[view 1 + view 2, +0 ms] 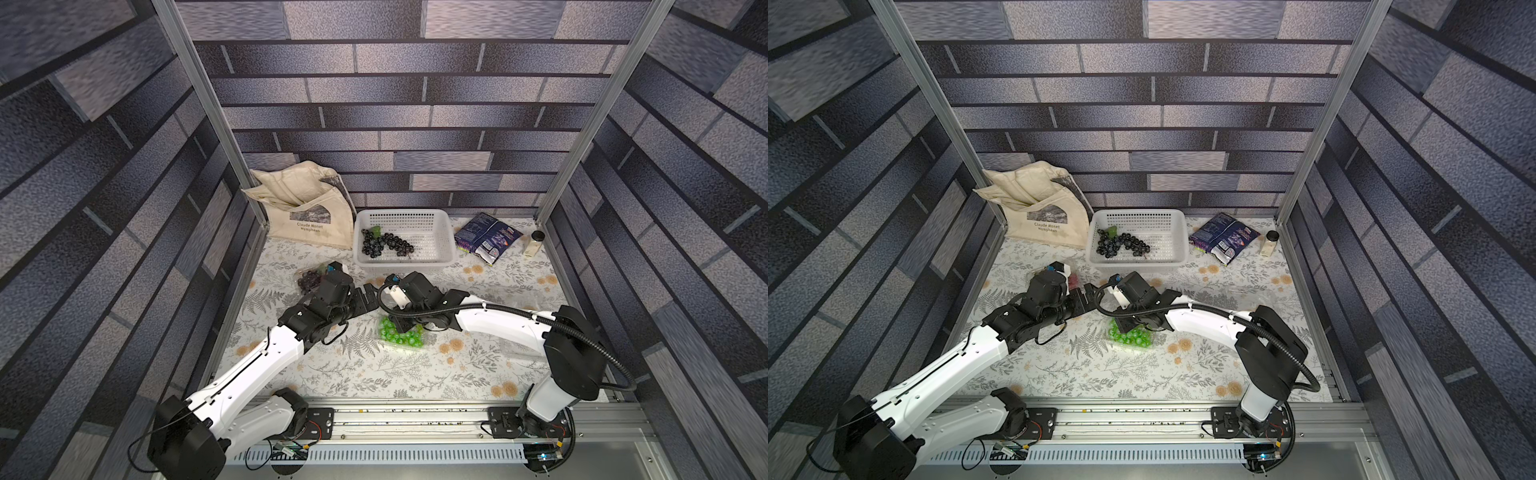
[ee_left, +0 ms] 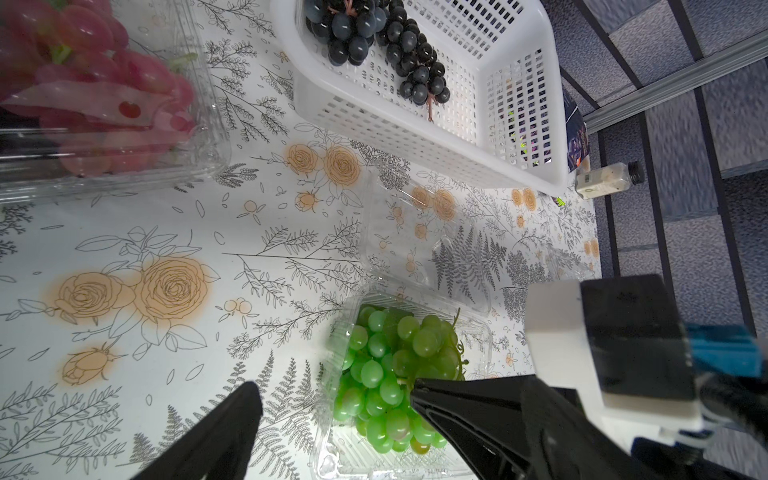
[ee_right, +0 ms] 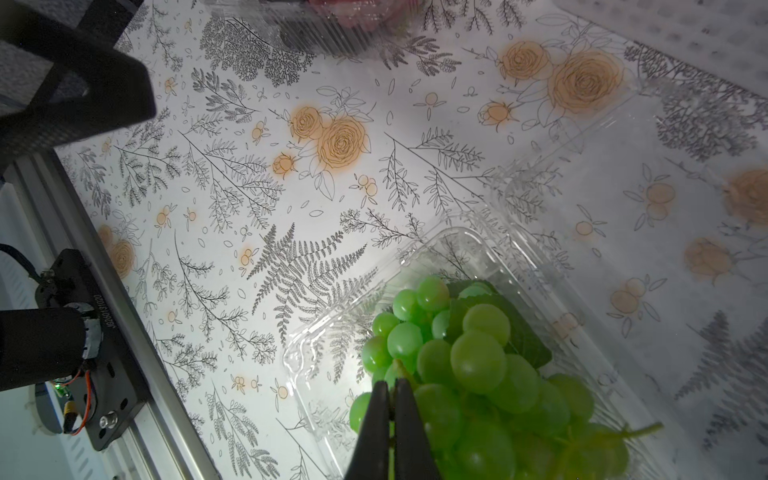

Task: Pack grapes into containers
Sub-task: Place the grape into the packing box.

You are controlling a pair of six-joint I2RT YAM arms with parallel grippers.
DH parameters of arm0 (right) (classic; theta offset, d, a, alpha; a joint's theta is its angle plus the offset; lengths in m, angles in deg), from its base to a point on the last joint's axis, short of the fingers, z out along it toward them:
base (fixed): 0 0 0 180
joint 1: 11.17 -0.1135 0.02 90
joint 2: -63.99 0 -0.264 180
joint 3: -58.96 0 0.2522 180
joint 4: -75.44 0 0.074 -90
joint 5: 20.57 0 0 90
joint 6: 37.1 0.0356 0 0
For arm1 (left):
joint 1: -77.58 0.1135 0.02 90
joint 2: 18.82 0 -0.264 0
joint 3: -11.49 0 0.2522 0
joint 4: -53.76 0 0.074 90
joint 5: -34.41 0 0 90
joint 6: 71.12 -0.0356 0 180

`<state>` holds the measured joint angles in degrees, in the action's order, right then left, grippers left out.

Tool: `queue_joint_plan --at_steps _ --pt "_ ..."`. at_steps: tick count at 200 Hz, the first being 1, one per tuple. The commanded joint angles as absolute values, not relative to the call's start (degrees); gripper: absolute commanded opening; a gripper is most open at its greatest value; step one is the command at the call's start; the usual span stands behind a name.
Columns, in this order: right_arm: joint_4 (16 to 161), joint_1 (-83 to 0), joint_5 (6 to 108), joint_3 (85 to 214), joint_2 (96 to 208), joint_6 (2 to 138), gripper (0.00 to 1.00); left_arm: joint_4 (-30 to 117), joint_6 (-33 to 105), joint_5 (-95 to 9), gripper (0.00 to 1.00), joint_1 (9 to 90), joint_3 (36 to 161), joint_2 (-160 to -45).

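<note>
The table [image 1: 374, 374] carries three bunches of grapes and three clear containers. The dark grapes [image 1: 384, 245] lie in the single white basket [image 1: 415, 268] at the far edge. They stretch along the basket's length, with the leaf end toward the left edge.

The red grapes [image 2: 95, 104] sit in the left container [image 2: 208, 162] near the left edge, partly under the left arm. The green grapes [image 3: 478, 361] lie in the middle container [image 3: 332, 332], whose lid [image 2: 415, 232] lies open and flat toward the basket. This bunch runs roughly along the front edge, slightly slanted. The third container [image 1: 519, 348] sits empty toward the right edge.

There are two grippers. The right gripper [image 3: 390, 395] is pinched tight on the green bunch's stem. The left gripper [image 2: 334, 386] is spread wide just beside it and holds nothing.
</note>
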<state>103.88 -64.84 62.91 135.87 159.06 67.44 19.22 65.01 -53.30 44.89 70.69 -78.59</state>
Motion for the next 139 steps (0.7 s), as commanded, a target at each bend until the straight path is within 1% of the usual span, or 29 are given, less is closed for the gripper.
queue_joint_plan --at_steps 1,14,21,30,53,63,67,79,113,139 --pt "103.86 -65.30 63.23 134.79 158.92 68.76 0.00 18.85 65.45 -53.71 1.00 45.08 69.79 -77.31" --pt "104.67 -65.26 64.23 134.33 157.67 69.08 0.00 18.72 65.43 -53.77 1.00 45.10 69.74 -77.18" --pt "105.31 -65.25 64.89 131.93 156.82 69.32 0.00 18.64 65.39 -53.75 1.00 45.16 69.65 -77.09" --pt "105.79 -65.24 65.42 131.10 155.69 69.55 0.03 18.78 65.32 -53.85 1.00 45.15 69.69 -77.09" --pt "106.66 -65.30 65.89 130.38 153.43 69.77 0.21 18.75 65.09 -53.79 1.00 45.24 69.76 -77.50" --pt "106.94 -65.25 65.78 130.49 152.27 69.90 0.34 18.83 64.96 -53.66 1.00 45.27 69.86 -77.85" --pt "107.08 -65.25 65.81 130.55 151.86 69.95 0.36 18.84 64.92 -53.53 1.00 45.24 69.95 -78.00" --pt "107.68 -65.26 65.89 131.19 150.15 70.06 0.39 18.82 64.78 -53.11 1.00 45.15 70.30 -78.64" --pt "109.46 -65.19 66.18 133.20 145.48 70.37 0.51 19.41 64.51 -52.94 1.00 44.35 71.02 -80.29" --pt "110.53 -65.01 67.49 133.23 143.06 70.66 0.52 20.53 64.32 -52.92 1.00 43.15 71.31 -82.22"
